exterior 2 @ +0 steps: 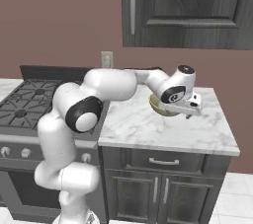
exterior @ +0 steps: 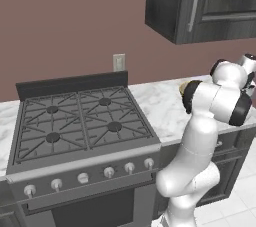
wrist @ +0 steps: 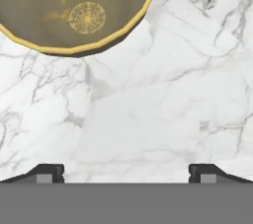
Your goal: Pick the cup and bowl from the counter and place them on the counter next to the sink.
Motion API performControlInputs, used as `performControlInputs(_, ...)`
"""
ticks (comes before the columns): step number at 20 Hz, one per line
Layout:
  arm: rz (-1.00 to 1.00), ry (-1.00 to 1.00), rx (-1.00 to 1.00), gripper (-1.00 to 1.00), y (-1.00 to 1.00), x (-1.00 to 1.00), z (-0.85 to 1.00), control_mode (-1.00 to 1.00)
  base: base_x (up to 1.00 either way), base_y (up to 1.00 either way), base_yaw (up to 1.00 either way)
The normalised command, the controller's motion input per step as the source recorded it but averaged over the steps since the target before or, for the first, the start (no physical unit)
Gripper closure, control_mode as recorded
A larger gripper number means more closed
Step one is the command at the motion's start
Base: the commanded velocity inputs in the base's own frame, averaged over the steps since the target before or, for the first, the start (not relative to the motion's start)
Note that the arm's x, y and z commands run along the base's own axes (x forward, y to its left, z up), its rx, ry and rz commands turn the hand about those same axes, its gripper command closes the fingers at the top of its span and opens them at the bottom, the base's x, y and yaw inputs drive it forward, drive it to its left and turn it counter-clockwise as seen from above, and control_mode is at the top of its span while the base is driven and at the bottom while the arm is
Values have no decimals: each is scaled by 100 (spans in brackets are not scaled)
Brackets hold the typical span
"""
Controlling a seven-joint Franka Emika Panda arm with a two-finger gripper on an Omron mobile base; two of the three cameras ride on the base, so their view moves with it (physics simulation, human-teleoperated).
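The bowl [wrist: 79,11] is sitting upright on the counter [wrist: 163,104], wide, round and shallow, its rim showing a dull yellow edge and its inside a darker golden-brown with a pale ring pattern at the centre. In the right base view the bowl [exterior 2: 157,105] is lying toward the back edge of the marble top [exterior 2: 148,129], roughly midway between that slab's left and right edges, partly hidden behind the arm. In the left base view a sliver of the bowl [exterior: 183,88] is peeking out near the counter's [exterior: 160,106] rear edge. The white, grey-veined marble is lying bare around it.
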Motion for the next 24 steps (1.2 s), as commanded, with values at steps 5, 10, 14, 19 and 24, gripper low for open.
performControlInputs(5,0,0,3,-100,-41,57,-1,-100,0,0,0)
performControlInputs(10,0,0,5,-100,-31,24,0,-100,0,0,0)
performControlInputs(14,-1,0,4,-100,-3,6,0,-100,0,0,0)
performControlInputs(19,-5,1,0,-100,3,25,0,-100,0,0,0)
performControlInputs(24,-6,0,0,-100,21,13,0,-100,0,0,0)
